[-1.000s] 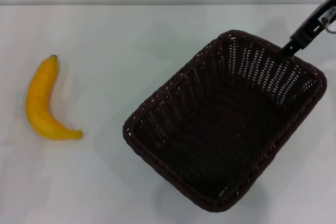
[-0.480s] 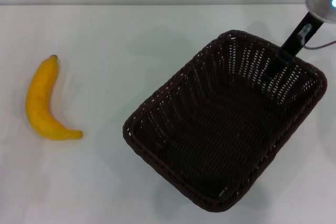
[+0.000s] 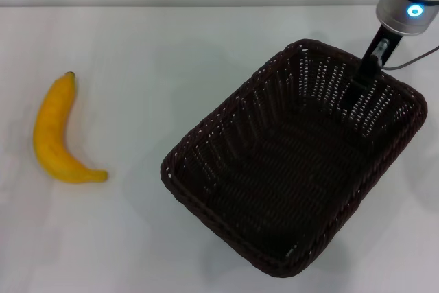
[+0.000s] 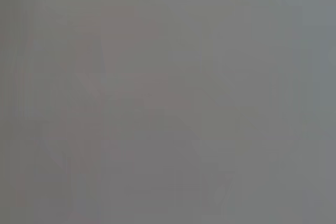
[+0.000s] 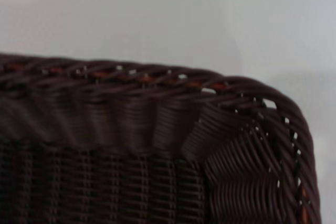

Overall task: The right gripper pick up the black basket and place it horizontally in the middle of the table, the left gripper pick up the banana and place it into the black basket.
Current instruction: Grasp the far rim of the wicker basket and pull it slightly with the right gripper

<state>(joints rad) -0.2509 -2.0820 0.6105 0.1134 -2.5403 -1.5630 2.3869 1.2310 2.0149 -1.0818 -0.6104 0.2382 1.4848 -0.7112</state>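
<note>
The black basket [image 3: 295, 156] stands upright on the white table [image 3: 158, 53], right of the middle, turned diagonally, with nothing in it. My right gripper [image 3: 363, 73] hangs from the silver-grey arm with the blue ring light [image 3: 413, 10] and reaches down just inside the basket's far right rim. The right wrist view shows the braided rim and a corner of the basket [image 5: 157, 114] close up. The banana [image 3: 55, 132] lies on the table at the far left, well apart from the basket. My left gripper is out of view; the left wrist view shows only plain grey.
The table's far edge [image 3: 171, 6] meets a pale wall at the back. A grey cable [image 3: 418, 60] runs from the right arm above the basket's far right corner.
My right arm has moved mainly down, bringing its gripper from over the basket's far right rim to just inside it. The basket and banana have not moved.
</note>
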